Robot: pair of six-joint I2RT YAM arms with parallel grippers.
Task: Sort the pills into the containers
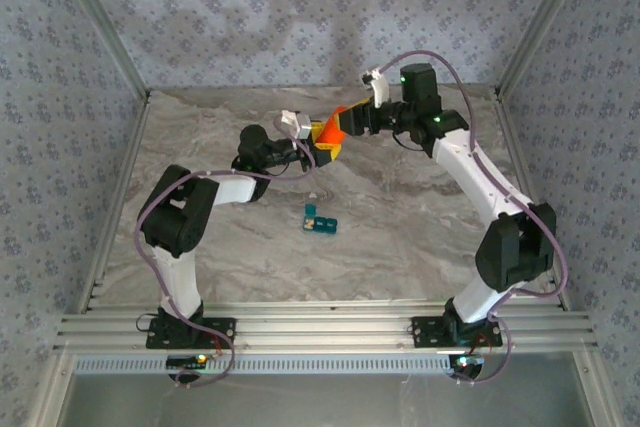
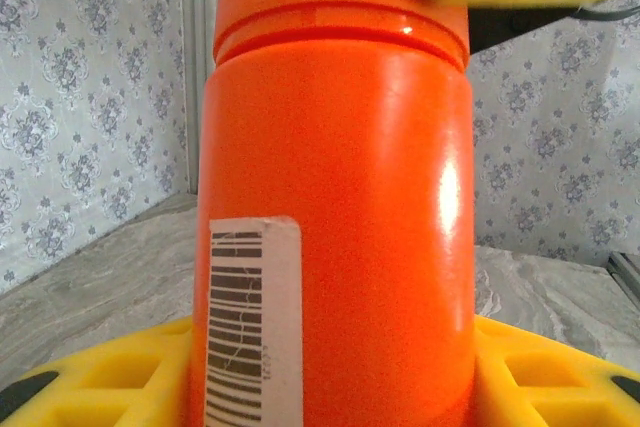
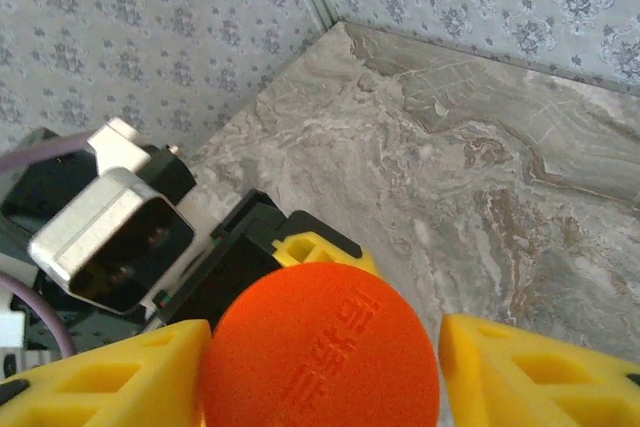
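Containers (image 1: pixel 320 220) numbered one teal strip, lying on the desk (image 1: pixel 420 207) near its middle, well apart from both tools and nearer the arm bases than they were. The two tools met over the far half around one orange bottle (image 1: pixel 334 127). The left tool (image 1: pixel 323 144) was clamped on the bottle's body, and the right tool (image 3: pixel 325 367) was closing around the cap (image 3: pixel 320 337). The left wrist view showed a barcode label (image 2: pixel 252 322), while the right wrist view showed raised lettering on the cap.
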